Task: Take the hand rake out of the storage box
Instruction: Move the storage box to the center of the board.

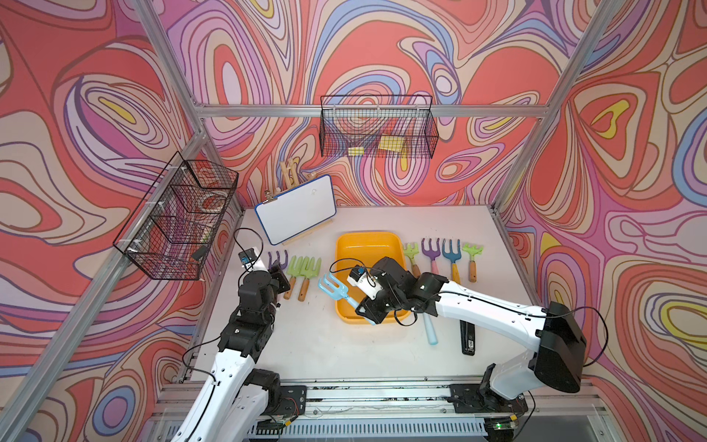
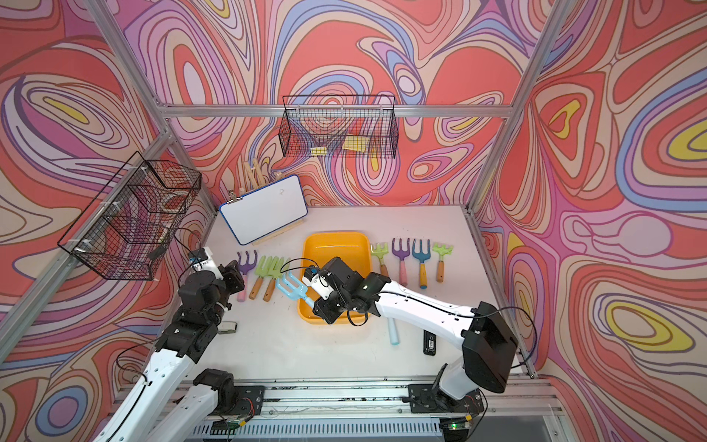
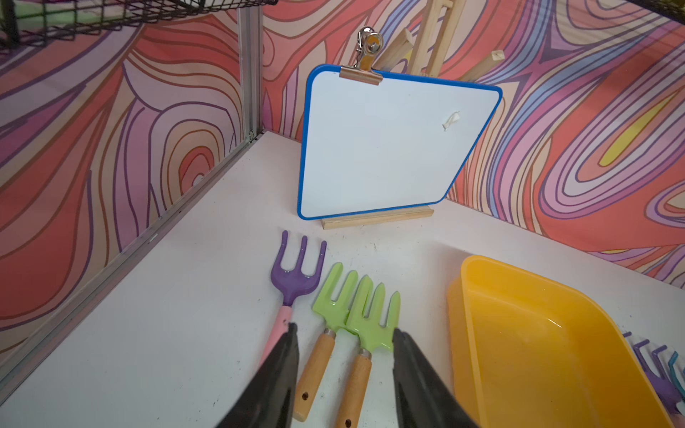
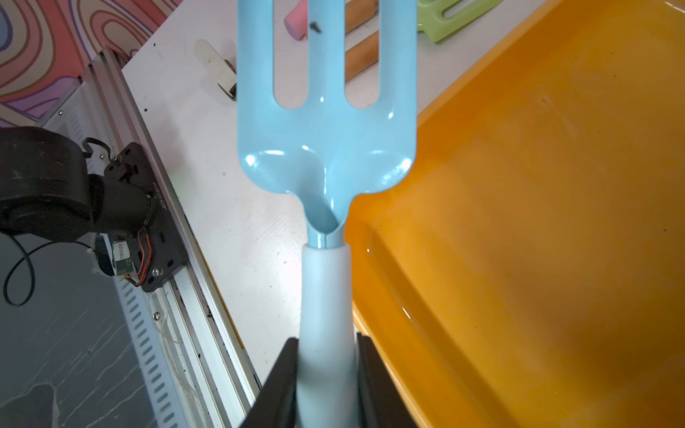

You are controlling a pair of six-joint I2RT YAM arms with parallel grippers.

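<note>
The right gripper (image 4: pixel 327 346) is clamped on the pale handle of the light blue hand rake (image 4: pixel 326 148) and holds it off the table (image 1: pixel 325 344). In both top views the rake's head hangs over the table just beside the left rim of the storage box (image 1: pixel 367 248), and its handle crosses the box's near left corner. The gripper hides the handle's end, so it may or may not be clear of the rim. The left gripper (image 3: pixel 345 329) hangs empty, fingers spread, above the wooden handles of two green rakes (image 3: pixel 333 304).
</note>
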